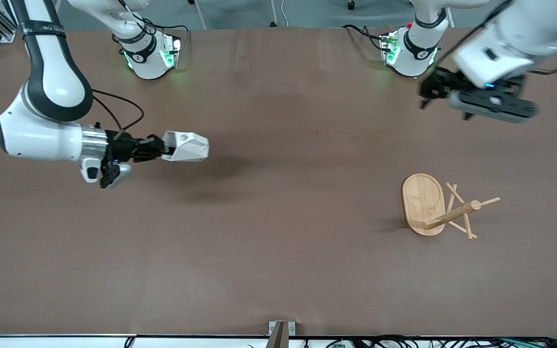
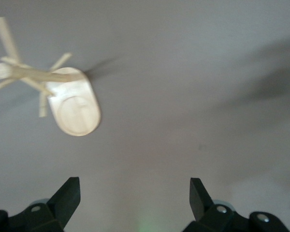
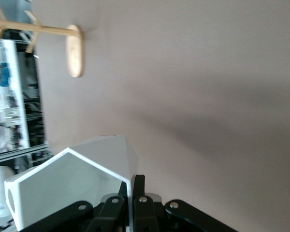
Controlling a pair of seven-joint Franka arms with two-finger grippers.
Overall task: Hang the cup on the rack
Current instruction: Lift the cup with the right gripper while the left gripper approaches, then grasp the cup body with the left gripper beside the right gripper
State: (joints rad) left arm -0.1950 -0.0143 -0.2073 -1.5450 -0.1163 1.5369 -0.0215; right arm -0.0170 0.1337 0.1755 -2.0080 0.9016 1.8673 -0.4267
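Observation:
My right gripper [image 1: 162, 147] is shut on the rim of the white faceted cup [image 1: 186, 146] and holds it on its side above the table toward the right arm's end. The cup's mouth and wall show at the lower left of the right wrist view [image 3: 72, 186], with its wall pinched between the fingers. The bamboo rack [image 1: 440, 207] stands on its oval base toward the left arm's end; it also shows in the left wrist view [image 2: 63, 94] and in the right wrist view [image 3: 73, 50]. My left gripper [image 1: 423, 94] is open and empty, up in the air near the left arm's base.
The brown table [image 1: 278, 232] carries only the rack. A small metal bracket [image 1: 281, 331] sits at the table edge nearest the front camera. The two arm bases [image 1: 150, 55] stand along the table edge farthest from that camera.

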